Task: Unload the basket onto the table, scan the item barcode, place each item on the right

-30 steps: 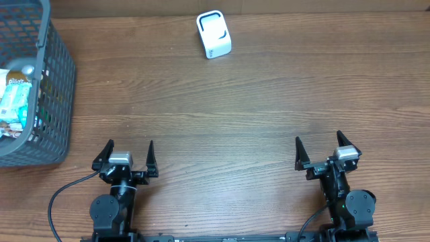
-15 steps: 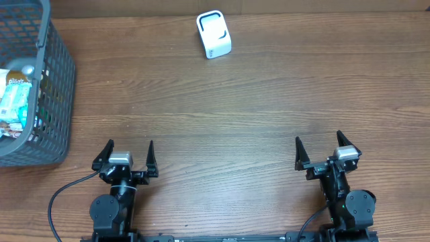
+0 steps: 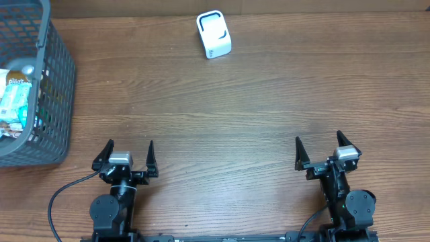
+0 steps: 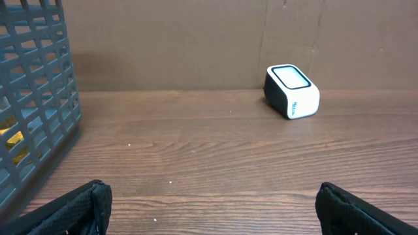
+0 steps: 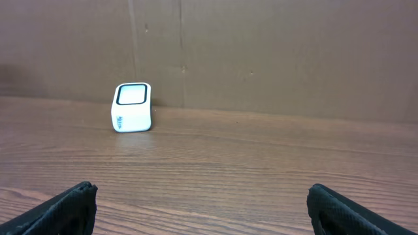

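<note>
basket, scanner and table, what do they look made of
Basket: probably moulded plastic, matte grey, judging by its even lattice wall. Scanner: likely smooth white plastic, slightly glossy, with a dark-rimmed top window. Table: wood or wood-look laminate, brown with long grain lines, low sheen; which one is unclear.
</note>
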